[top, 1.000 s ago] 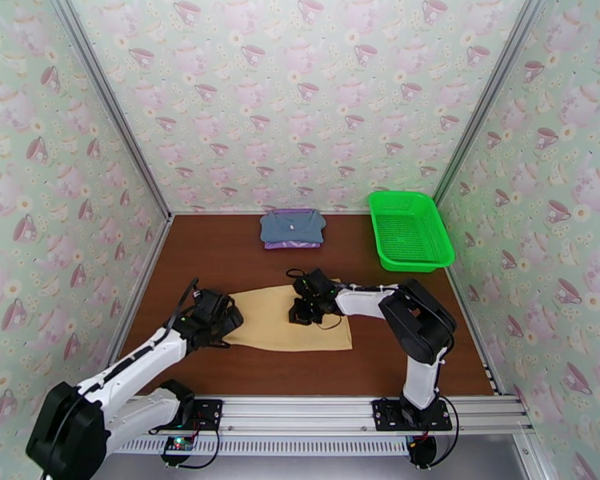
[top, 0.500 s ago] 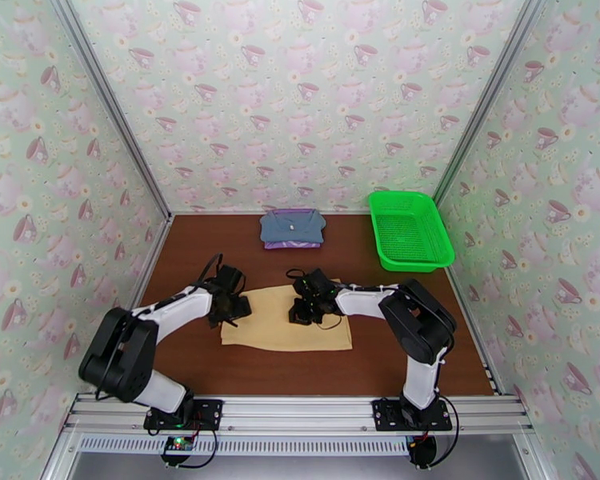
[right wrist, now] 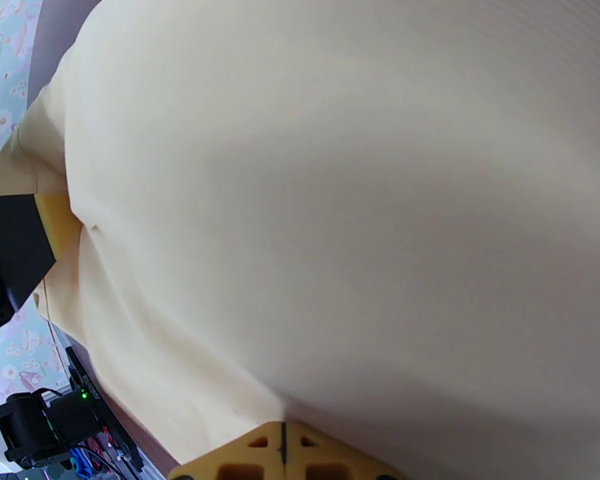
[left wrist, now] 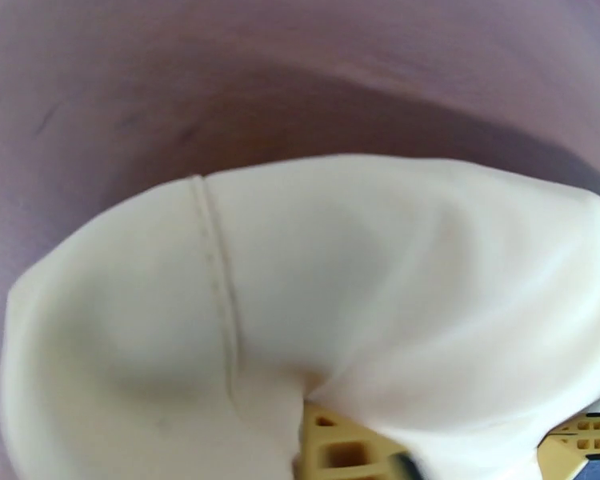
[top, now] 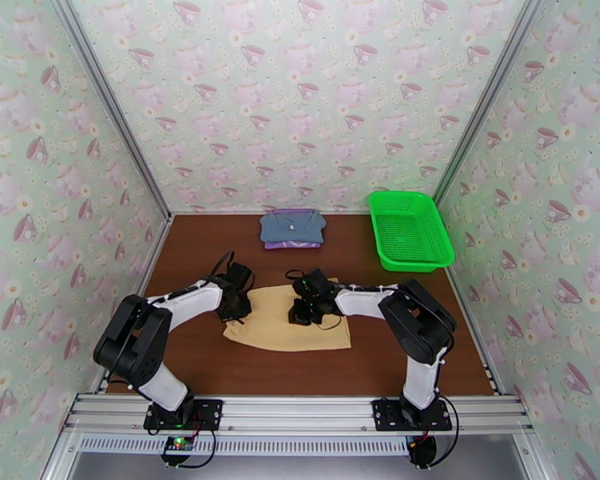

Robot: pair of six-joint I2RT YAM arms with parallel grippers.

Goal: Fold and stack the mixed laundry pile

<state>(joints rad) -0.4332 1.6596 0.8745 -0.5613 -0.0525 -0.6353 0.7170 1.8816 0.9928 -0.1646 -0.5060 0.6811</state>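
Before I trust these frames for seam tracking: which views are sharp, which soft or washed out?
Top external: sharp, evenly lit, tan garment clear. Left wrist: very close, soft focus, cloth washed pale, seam readable. Right wrist: cloth too near, nearly featureless blur.

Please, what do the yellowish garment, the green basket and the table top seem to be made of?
Tan-yellow garment: soft matte cloth; it wrinkles and shows a stitched seam in the left wrist view. Green basket: probably moulded plastic, slightly shiny, with stiff rim and mesh floor. Table top: smooth brown board, perhaps wood laminate; no grain is discernible.
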